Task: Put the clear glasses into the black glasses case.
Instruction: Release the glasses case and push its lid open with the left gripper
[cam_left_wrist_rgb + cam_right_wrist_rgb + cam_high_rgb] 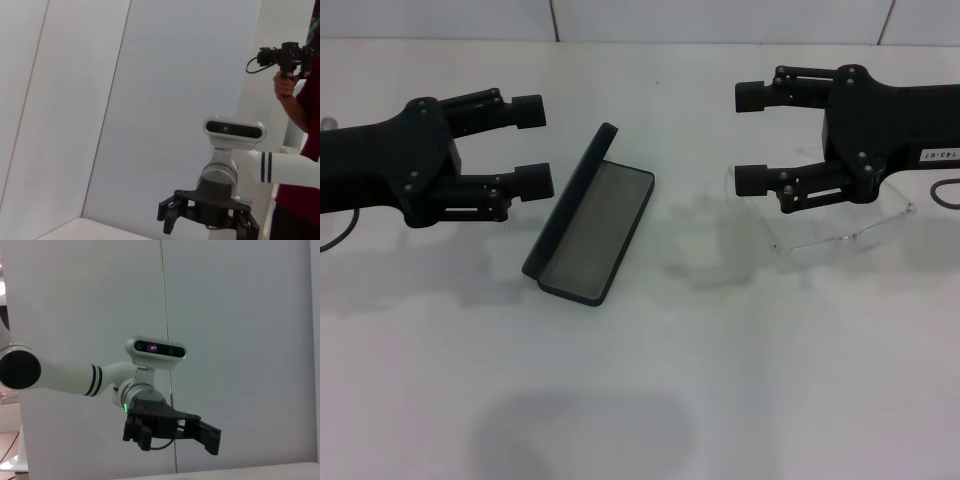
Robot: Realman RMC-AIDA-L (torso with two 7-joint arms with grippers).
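Note:
The black glasses case [592,228] lies open on the white table at centre-left, its lid standing up along the left side and the grey lining facing up. The clear glasses [820,240] lie on the table to the right, partly under my right gripper [750,138], which hovers open above them with its fingers pointing toward the case. My left gripper [533,145] is open too, just left of the case's lid and holding nothing. Across the way, the left wrist view shows the right gripper [207,220], and the right wrist view shows the left gripper [172,430].
The white table [720,380] runs back to a white wall. A black cable loop [948,192] lies at the right edge. A person holding a camera [282,55] stands beyond the right arm in the left wrist view.

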